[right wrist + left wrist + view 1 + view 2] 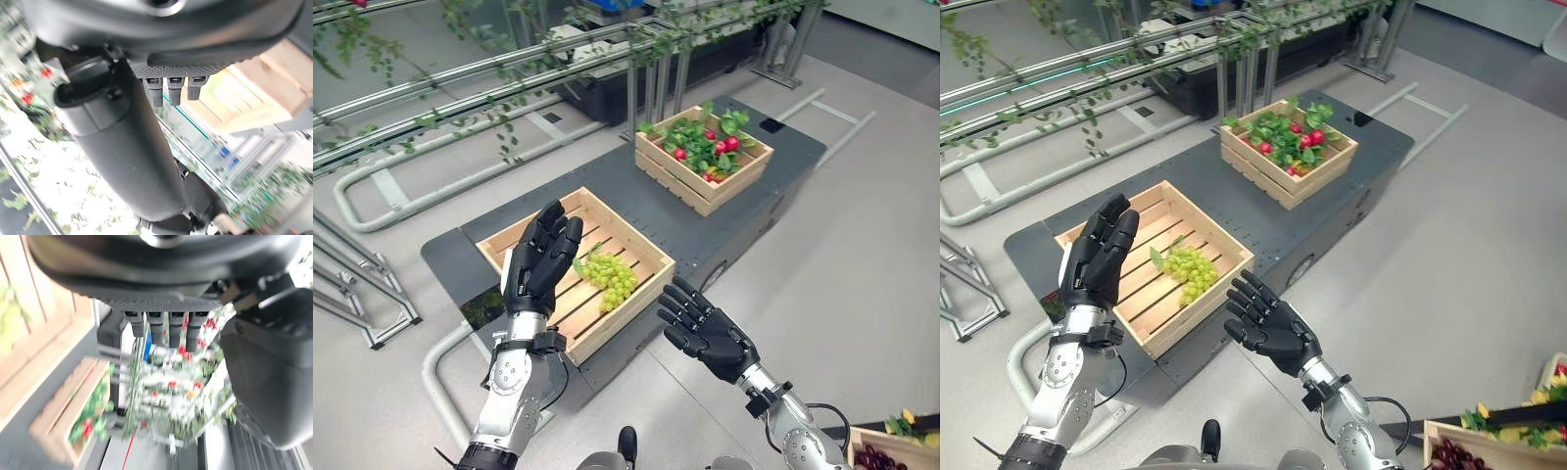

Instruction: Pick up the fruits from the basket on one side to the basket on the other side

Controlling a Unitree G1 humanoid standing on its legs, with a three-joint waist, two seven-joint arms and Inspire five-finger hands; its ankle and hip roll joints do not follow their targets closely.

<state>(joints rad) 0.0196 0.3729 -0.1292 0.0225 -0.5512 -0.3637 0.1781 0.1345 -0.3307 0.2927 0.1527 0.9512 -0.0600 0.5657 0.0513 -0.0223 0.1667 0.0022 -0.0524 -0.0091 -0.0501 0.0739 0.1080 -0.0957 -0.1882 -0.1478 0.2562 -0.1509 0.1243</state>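
A bunch of green grapes (611, 276) lies in the near wooden crate (636, 235) on the dark platform. The far wooden crate (744, 168) holds green leaves with red fruits (725, 144). My left hand (540, 260) is raised above the near crate's left part, fingers straight, holding nothing. My right hand (708, 333) hovers palm up just off the near crate's front right corner, fingers spread and empty. In the left wrist view the far crate (73, 411) shows past the straight fingers (168, 325).
The dark platform (783, 137) carries both crates. A metal rail frame with leafy vines (489, 88) runs behind it. A third crate with dark and yellow fruit (891, 448) sits on another dark surface at the lower right. Grey tube guards (440, 372) edge the platform's left.
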